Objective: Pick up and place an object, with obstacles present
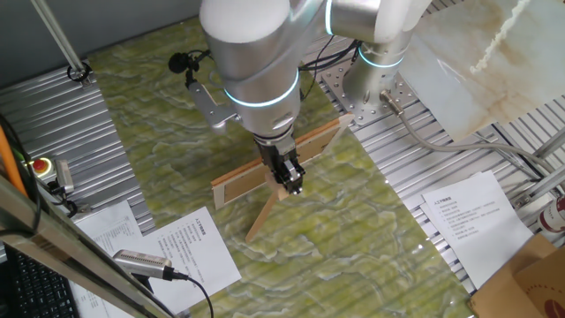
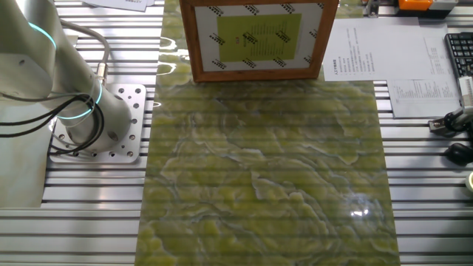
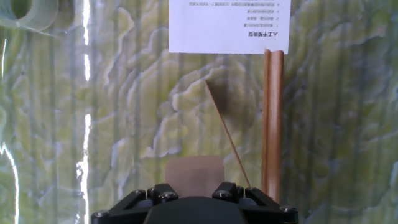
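Observation:
My gripper (image 1: pixel 292 183) hangs well above the green marbled mat, right beside the long wooden board (image 1: pixel 281 159) standing on edge, on the side of its slanted prop stick (image 1: pixel 265 216). In the hand view a blurred light-tan cube (image 3: pixel 197 172) sits between the jaws, which appear shut on it. The board's edge (image 3: pixel 272 124) runs just right of it and the thin prop stick (image 3: pixel 227 134) slants past. From the other fixed view the board (image 2: pixel 259 38) shows a framed yellow-green sheet and hides the gripper and cube.
Printed sheets lie by the mat (image 1: pixel 190 247) (image 1: pixel 466 212) (image 3: pixel 229 25). A small silver camera and keyboard (image 2: pixel 460 52) lie on the slatted table. The robot base (image 2: pixel 96 118) stands beside the mat. A cardboard box (image 1: pixel 530 283) is at one corner.

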Available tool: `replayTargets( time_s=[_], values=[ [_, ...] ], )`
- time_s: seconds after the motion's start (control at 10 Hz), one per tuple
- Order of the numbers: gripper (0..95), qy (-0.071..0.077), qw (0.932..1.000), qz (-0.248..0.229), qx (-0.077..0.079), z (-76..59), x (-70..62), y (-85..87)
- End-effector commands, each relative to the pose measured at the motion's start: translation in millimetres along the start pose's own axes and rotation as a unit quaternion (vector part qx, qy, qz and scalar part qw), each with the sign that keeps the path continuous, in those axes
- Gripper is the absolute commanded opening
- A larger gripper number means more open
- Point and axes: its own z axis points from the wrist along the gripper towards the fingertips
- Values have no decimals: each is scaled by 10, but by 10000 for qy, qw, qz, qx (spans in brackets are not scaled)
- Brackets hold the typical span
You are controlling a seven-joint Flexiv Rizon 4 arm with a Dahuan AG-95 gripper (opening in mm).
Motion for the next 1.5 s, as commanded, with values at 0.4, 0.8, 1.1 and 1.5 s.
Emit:
replayTargets(
  time_s=[0.4, 0.8, 1.1, 1.5],
  values=[
    [0, -160, 9989, -410, 170, 81, 58, 169],
    [0, -88, 9988, -108, 463, 307, 144, 704],
    [0, -72, 9983, -156, 555, 544, 184, 647],
    [0, -133, 9982, -165, 562, 780, 273, 583]
  ],
)
